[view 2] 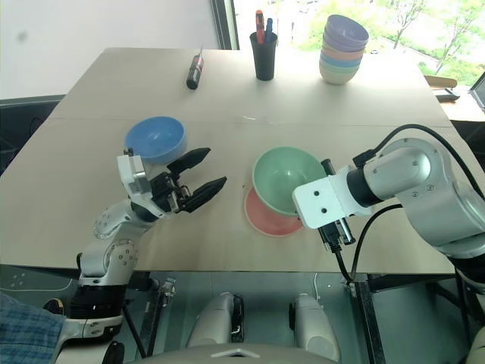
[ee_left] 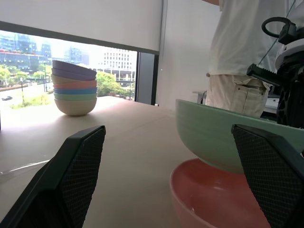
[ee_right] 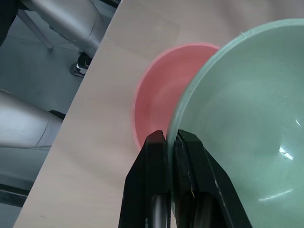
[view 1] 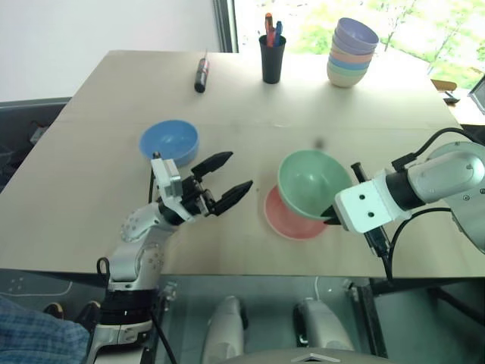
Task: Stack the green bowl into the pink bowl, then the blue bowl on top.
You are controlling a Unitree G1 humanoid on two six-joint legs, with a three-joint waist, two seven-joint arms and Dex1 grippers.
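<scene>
My right gripper (view 1: 331,214) is shut on the near rim of the green bowl (view 1: 312,180), holding it tilted just above the pink bowl (view 1: 290,221), which rests on the table near the front edge. In the right wrist view the two black fingers (ee_right: 156,156) pinch the green bowl (ee_right: 247,114) rim, with the pink bowl (ee_right: 161,95) underneath. The blue bowl (view 1: 169,142) sits on the table to the left. My left gripper (view 1: 227,179) hovers open and empty between the blue bowl and the pink bowl, pointing toward the pink one (ee_left: 213,199).
At the table's far edge stand a stack of pastel bowls (view 1: 352,51), a black pen cup (view 1: 272,57) and a dark screwdriver (view 1: 201,74) lying flat. A person (ee_left: 242,57) stands beyond the table in the left wrist view.
</scene>
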